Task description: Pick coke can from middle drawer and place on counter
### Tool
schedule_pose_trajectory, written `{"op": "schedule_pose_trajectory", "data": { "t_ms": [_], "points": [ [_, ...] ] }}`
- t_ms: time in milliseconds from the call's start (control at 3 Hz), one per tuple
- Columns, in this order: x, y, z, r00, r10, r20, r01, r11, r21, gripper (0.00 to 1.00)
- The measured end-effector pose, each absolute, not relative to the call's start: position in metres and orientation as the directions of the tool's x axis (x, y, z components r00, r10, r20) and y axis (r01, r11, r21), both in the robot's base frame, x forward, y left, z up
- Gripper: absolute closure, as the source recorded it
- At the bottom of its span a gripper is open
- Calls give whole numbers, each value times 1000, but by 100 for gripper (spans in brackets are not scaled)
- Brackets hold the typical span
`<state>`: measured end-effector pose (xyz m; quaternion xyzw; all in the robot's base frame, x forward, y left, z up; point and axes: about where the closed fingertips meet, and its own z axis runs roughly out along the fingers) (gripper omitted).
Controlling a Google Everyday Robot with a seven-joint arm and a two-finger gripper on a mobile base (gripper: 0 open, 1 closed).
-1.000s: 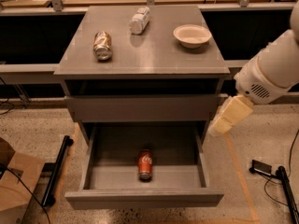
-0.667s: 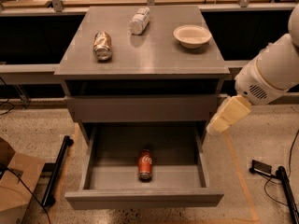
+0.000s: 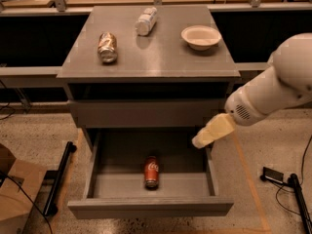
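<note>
Coke can: the coke can point(image 3: 151, 171) lay on its side on the floor of the open middle drawer point(image 3: 146, 207), about midway between the side walls and close to the front wall.
Long axis: it ran from the drawer's back edge toward its front edge, with the script logo facing up.
Gripper: the gripper point(image 3: 199, 141) hung over the drawer's right-hand wall, as the camera saw it, near the back right corner and below the counter point(image 3: 156, 57); whether it was apart or together could not be told, and it held nothing.
Key relation: the can lay toward the front edge and the middle from the gripper, lower down and apart from it.
Judged next move: reaching inward, forward and down, then closing across the can's round sides.
Counter top: a tan-and-silver can point(image 3: 107, 47), a whitish bottle point(image 3: 146, 21) and a bowl point(image 3: 201, 36) sat toward the back edge.
</note>
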<state>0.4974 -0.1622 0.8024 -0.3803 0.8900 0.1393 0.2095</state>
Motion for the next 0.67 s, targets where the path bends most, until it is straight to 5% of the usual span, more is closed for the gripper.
{"op": "schedule_pose_trajectory", "data": {
  "t_ms": [667],
  "points": [
    [550,-74,690,-751,-363,-551,-583,756,297,0]
  ]
}}
